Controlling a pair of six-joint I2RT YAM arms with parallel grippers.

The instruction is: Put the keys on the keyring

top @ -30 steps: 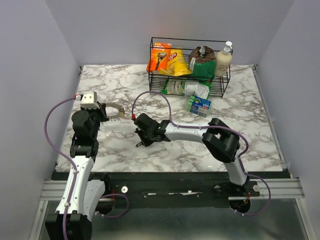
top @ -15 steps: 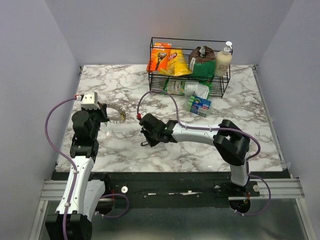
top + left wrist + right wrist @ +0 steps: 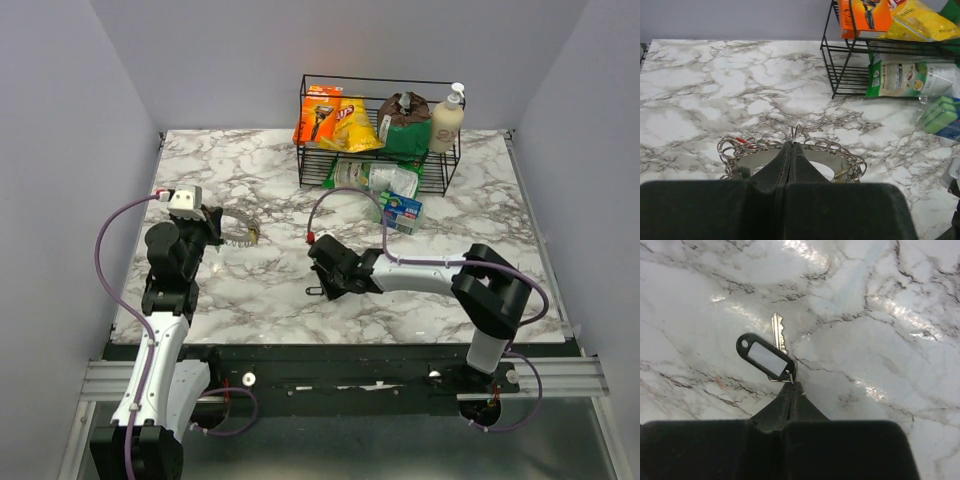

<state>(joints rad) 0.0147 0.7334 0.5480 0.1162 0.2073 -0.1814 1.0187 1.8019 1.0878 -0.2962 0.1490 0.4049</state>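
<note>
Now my left gripper (image 3: 792, 145) clamps the keyring (image 3: 795, 131) steady for threading; my right gripper (image 3: 791, 385) pinches a key (image 3: 777, 331) nearer the front edge of the table.

Right wrist view. Right gripper (image 3: 792, 386): jaws pressed together, no gap visible between them, tips meeting at lower centre of frame. Pinched at the tips is a small wire ring (image 3: 788, 375) carrying a silver key (image 3: 777, 331) and a black tag (image 3: 765, 358).

Key: blade points away from the gripper, teeth on its right edge, head hidden behind the tag.

Tag: oblong, white label insert, blank as far as can be read; eyelet hole at its far left end. It lies slantwise across the key.

Bench (image 3: 880, 340): white marble, grey veining, glare patches. Cannot tell whether key and tag rest on it or hang just above.
</note>
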